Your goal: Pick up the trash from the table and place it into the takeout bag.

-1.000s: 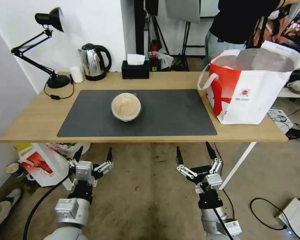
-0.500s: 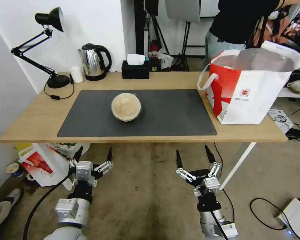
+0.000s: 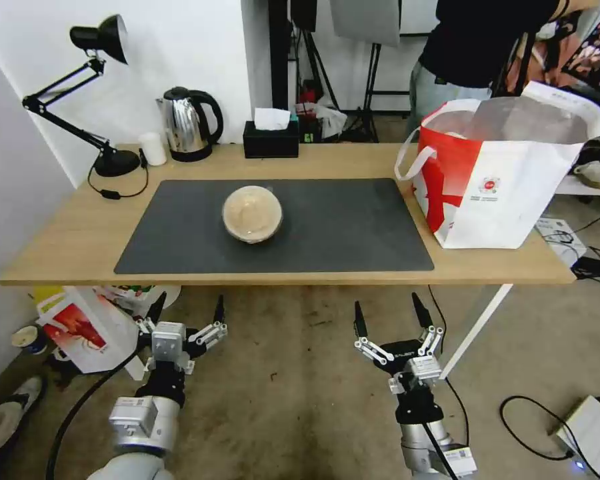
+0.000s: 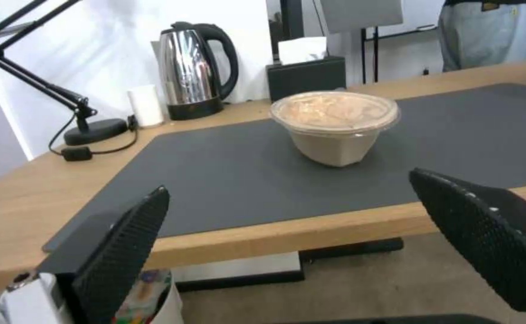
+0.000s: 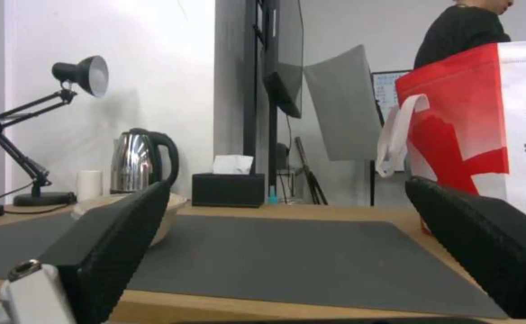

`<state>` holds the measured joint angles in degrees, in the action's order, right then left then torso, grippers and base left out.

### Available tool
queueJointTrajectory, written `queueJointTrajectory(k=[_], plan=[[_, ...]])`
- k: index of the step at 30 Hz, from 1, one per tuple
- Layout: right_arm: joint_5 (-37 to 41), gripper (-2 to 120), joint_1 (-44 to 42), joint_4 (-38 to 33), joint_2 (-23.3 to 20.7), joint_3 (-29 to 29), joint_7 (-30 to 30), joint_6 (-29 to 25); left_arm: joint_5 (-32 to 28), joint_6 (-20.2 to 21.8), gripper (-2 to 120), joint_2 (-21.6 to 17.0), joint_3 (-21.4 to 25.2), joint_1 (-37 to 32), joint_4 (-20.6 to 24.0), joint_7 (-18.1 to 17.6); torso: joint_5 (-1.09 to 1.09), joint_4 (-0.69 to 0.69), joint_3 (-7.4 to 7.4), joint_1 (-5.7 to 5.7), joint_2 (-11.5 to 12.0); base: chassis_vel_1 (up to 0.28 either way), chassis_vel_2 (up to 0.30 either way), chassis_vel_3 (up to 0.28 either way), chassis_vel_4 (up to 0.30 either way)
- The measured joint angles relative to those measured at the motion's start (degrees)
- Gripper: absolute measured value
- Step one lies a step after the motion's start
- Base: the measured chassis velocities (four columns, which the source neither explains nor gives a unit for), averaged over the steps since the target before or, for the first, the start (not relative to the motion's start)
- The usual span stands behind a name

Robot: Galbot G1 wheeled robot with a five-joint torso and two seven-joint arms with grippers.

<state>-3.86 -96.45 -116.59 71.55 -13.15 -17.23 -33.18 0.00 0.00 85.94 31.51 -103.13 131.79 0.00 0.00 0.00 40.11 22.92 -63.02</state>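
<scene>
In the takeout bag (image 3: 507,180), contents hidden

I have the table (image 3: 60,247) directly ahead, with the mat (image 3: 340,227) lying along its middle. The container (image 3: 252,213) sits on the mat, left of centre. The bag (image 3: 507,180) stands on the table's right end, just beside the mat's right edge. Behind the mat, from left: lamp (image 3: 107,160), cup (image 3: 154,148), kettle (image 3: 188,125), tissue box (image 3: 271,139). Both grippers hang before the near edge, above tabletop level: left gripper (image 3: 185,308), right gripper (image 3: 389,313).
</scene>
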Motion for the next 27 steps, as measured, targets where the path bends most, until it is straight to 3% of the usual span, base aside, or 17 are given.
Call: queueJointTrajectory(k=[19, 22, 23, 27], plan=[[0.1, 100, 0.0, 0.0, 0.0, 0.0, 0.0, 0.0, 0.6, -1.6, 100, 0.2, -0.7, 0.4, -0.3, -1.0, 0.01, 0.01, 0.00, 0.00, 0.0, 0.000, 0.000, 0.000, 0.000], [0.1, 100, 0.0, -0.1, 0.0, 0.0, 0.0, 0.0, 3.2, -7.1, 100, 1.2, -3.4, 1.7, -1.7, -4.7, 0.00, 0.00, 0.00, 0.00, 0.0, 0.000, 0.000, 0.000, 0.000], [0.1, 100, 0.0, -0.1, 0.0, 0.0, 0.0, 0.0, 3.2, -7.1, 100, 1.2, -3.4, 1.7, -1.7, -4.7, 0.00, 0.00, 0.00, 0.00, 0.0, 0.000, 0.000, 0.000, 0.000], [0.1, 100, 0.0, -0.1, 0.0, 0.0, 0.0, 0.0, 7.0, -15.3, 100, 2.6, -7.3, 3.6, -3.6, -10.4, 0.00, 0.00, 0.00, 0.00, 0.0, 0.000, 0.000, 0.000, 0.000]])
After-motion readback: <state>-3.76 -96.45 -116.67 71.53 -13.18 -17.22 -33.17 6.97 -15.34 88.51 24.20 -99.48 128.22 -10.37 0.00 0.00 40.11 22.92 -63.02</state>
